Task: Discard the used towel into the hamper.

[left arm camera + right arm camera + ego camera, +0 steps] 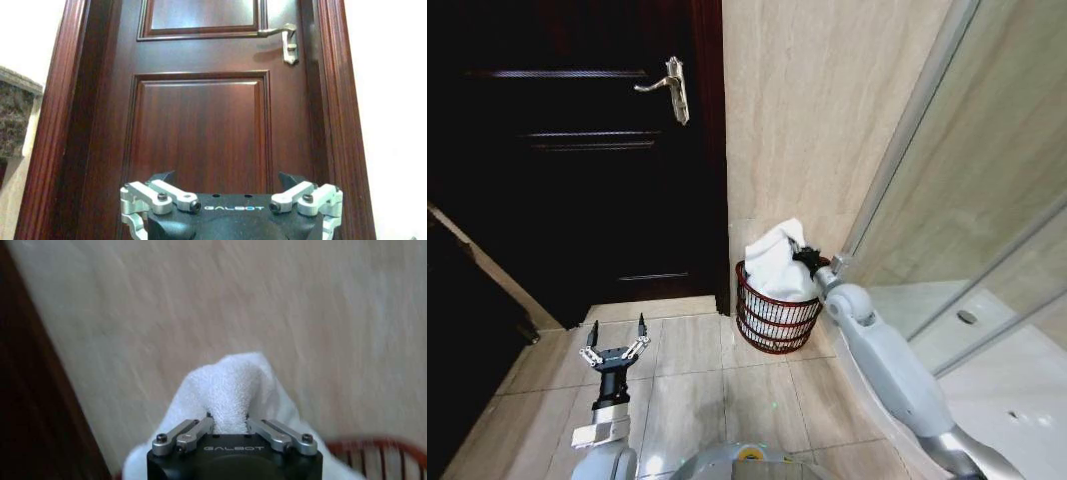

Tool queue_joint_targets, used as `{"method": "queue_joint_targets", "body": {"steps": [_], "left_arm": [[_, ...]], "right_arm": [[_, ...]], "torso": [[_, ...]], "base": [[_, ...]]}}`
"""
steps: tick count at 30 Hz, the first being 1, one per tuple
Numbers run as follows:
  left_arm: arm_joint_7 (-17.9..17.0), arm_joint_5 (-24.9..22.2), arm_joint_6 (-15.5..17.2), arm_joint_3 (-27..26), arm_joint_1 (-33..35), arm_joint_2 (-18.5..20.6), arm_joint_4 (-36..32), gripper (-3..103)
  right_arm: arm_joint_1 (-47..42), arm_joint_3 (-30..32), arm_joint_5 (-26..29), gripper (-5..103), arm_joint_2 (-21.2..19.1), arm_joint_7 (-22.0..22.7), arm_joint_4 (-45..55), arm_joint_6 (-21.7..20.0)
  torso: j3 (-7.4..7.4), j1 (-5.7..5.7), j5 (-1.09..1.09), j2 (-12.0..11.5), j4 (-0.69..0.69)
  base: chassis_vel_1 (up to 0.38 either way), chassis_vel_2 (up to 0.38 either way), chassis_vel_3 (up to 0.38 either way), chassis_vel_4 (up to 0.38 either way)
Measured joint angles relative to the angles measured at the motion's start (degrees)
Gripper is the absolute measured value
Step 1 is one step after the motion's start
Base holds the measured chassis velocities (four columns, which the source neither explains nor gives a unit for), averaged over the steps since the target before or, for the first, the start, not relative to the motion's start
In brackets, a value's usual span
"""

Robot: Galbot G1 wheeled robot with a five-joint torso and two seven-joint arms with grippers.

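Note:
The white towel (775, 264) is heaped up in the reddish-brown wire hamper (773, 325), which stands on the floor against the beige wall. Much of the cloth still rises above the rim. My right gripper (804, 259) is over the hamper's right side, shut on a fold of the towel (227, 390). In the right wrist view that fold is pinched between the fingers (195, 432), and the hamper's rim (373, 445) shows below. My left gripper (617, 331) hovers low over the floor tiles well to the left, open and holding nothing, facing the door (200, 125).
A dark wooden door (577, 150) with a metal lever handle (670, 88) stands left of the hamper. A glass shower partition (967, 200) runs along the right. Beige floor tiles (697, 390) lie open between my left gripper and the hamper.

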Motion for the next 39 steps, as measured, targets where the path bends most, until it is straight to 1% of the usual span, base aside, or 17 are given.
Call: {"method": "queue_joint_targets", "body": {"steps": [4,7,8,12,13,15,21,25,26,27,28,29,32,33,36,37,39], "left_arm": [[0.0,0.0,-0.1,-0.2,0.1,0.0,0.1,100],[0.0,-0.1,-0.2,-0.4,0.1,0.1,0.2,100],[0.0,-0.1,-0.2,-0.4,0.1,0.1,0.2,100],[0.1,-0.2,-0.7,-0.7,0.1,0.1,0.6,100],[0.1,-0.2,-0.7,-0.7,0.1,0.1,0.6,100],[0.1,-0.3,-0.9,-0.9,0.1,0.2,0.7,100],[0.2,-0.9,-1.4,-1.5,0.4,0.4,0.7,100],[0.2,-1.5,-1.4,-1.9,0.5,0.8,0.7,100],[0.2,-1.8,-1.4,-2.2,0.4,1.0,0.7,100],[0.2,-1.9,-1.4,-2.3,0.3,1.0,0.8,100],[0.2,-2.0,-1.4,-2.3,0.3,1.0,0.8,100],[0.2,-2.0,-1.4,-2.3,0.3,1.0,0.8,100],[0.2,-1.9,-1.0,-2.2,0.1,0.6,1.0,100],[0.2,-1.9,-1.0,-2.2,0.1,0.6,1.0,100],[0.3,-0.9,-0.4,-1.7,-0.2,0.1,1.3,100],[0.3,-0.9,-0.4,-1.7,-0.2,0.1,1.3,100],[0.3,-0.2,0.3,-1.4,-0.4,-0.3,1.2,100]], "right_arm": [[0.7,0.0,1.3,9,0.6,1.4,-2.2,-2.9],[1.7,-0.1,3.2,9,0.1,3.5,-2.5,-11.7],[1.7,-0.1,3.2,9,0.1,3.5,-2.5,-11.7],[3.7,-0.5,7.6,9,-0.9,8.5,-1.4,-21.2],[3.7,-0.5,7.6,9,-0.9,8.5,-1.4,-21.2],[5.1,-1.0,10.1,9,-1.2,10.0,-2.2,-23.9],[6.6,-2.0,11.3,9,-1.1,11.2,-5.0,-24.6],[5.9,-2.2,9.4,7,-1.6,11.3,-3.9,-24.7],[4.7,-1.8,5.9,16,-2.2,11.1,-1.4,-23.7],[3.6,-1.2,3.5,16,-3.0,11.5,1.4,-22.7],[2.9,-0.6,2.4,21,-3.7,11.8,3.9,-22.2],[2.9,-0.6,2.4,21,-3.7,11.8,3.9,-22.2],[1.7,1.4,1.2,37,-5.7,12.7,10.9,-21.0],[1.7,1.4,1.2,37,-5.7,12.7,10.9,-21.0],[2.4,1.9,2.1,54,-6.4,13.4,14.1,-20.1],[2.4,1.9,2.1,54,-6.4,13.4,14.1,-20.1],[3.2,1.4,2.6,65,-5.8,13.1,13.8,-19.4]], "torso": [[0.00,0.00,0.00,0.0,0.01],[0.00,0.00,-0.01,0.0,0.01],[0.00,0.00,-0.01,0.0,0.01],[0.00,0.00,-0.02,0.0,0.01],[0.00,0.00,-0.02,0.0,0.01],[0.00,0.00,-0.02,0.0,0.01],[0.00,0.00,-0.01,0.0,0.01],[0.00,0.00,0.00,0.0,0.02],[0.01,0.00,0.00,0.0,0.02],[0.01,0.00,0.01,0.0,0.01],[0.00,0.00,0.00,0.0,0.00],[0.00,0.00,0.00,0.0,0.00],[0.00,0.00,-0.01,0.0,-0.02],[0.00,0.00,-0.01,0.0,-0.02],[0.00,0.00,-0.01,0.0,0.00],[0.00,0.00,-0.01,0.0,0.00],[0.00,0.00,-0.02,0.0,0.00]], "base": [[0.000,0.000,0.000,0.000],[0.000,0.000,0.000,0.000],[0.000,0.000,0.000,0.000],[0.000,0.000,0.000,0.000],[0.000,0.000,0.000,0.000],[0.000,0.000,0.000,0.000],[0.000,0.000,0.000,0.000],[0.000,0.000,0.000,0.000],[0.000,0.000,0.000,0.000],[0.000,0.000,0.000,0.000],[0.000,0.000,0.000,0.000],[0.000,0.000,0.000,0.000],[0.000,0.000,0.000,0.000],[0.000,0.000,0.000,0.000],[0.000,0.000,0.000,0.000],[0.000,0.000,0.000,0.000],[0.000,0.000,0.000,0.000]]}}
